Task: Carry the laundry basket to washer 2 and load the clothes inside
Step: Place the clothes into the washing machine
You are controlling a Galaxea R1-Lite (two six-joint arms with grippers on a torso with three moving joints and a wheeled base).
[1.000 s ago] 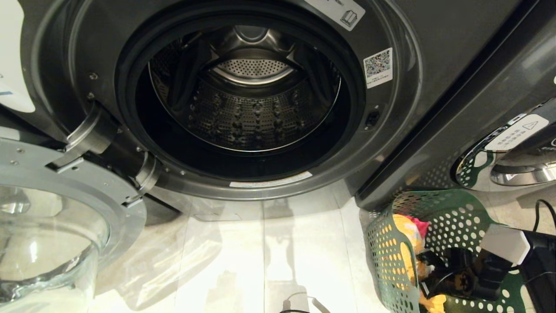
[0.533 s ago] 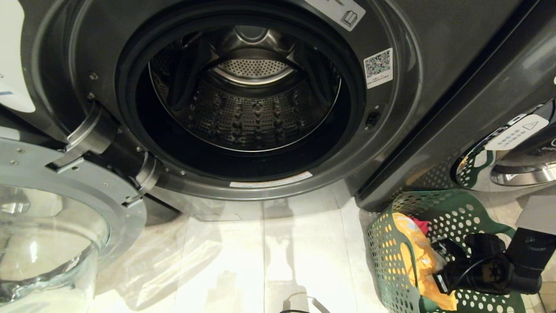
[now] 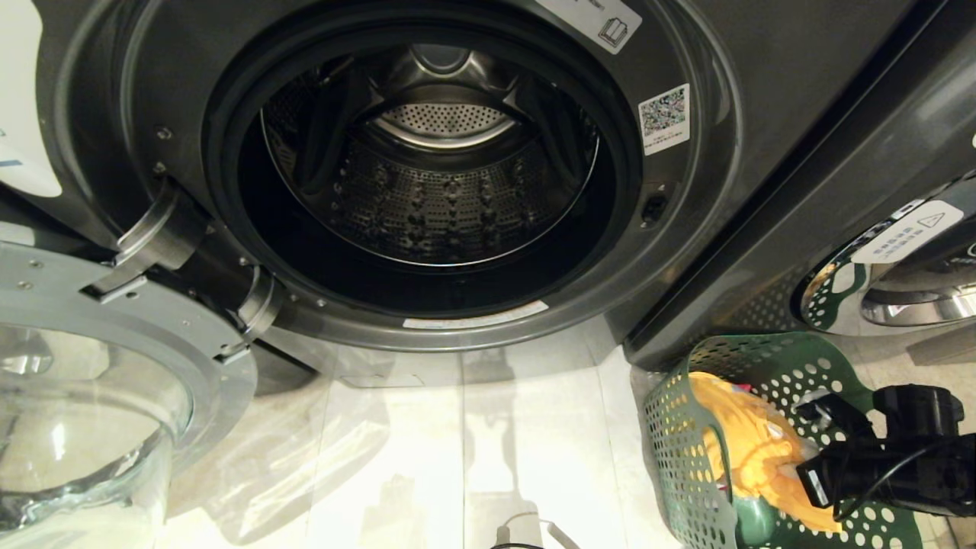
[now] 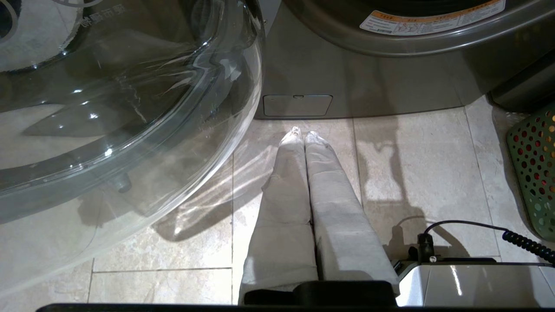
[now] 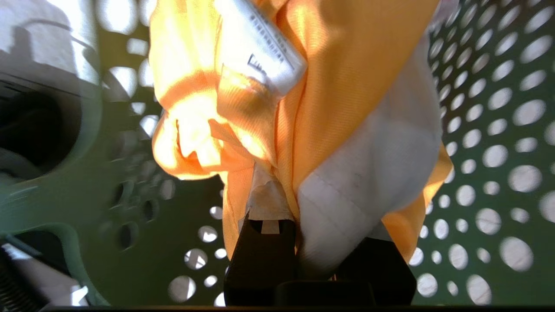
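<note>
Pale tiled floor (image 3: 473,427). Washer 2 (image 3: 686,252): door open, drum bare. Laundry basket (image 3: 679,450): on floor, right of washer. Right gripper (image 5: 318,255): inside basket, clamped on yellow-orange garment (image 5: 329,86). Left gripper (image 4: 303,136): closed, empty, above floor.

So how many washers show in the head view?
2: the open washer fills the centre; a second washer, door shut, at the right edge. Others may be out of frame.
</note>
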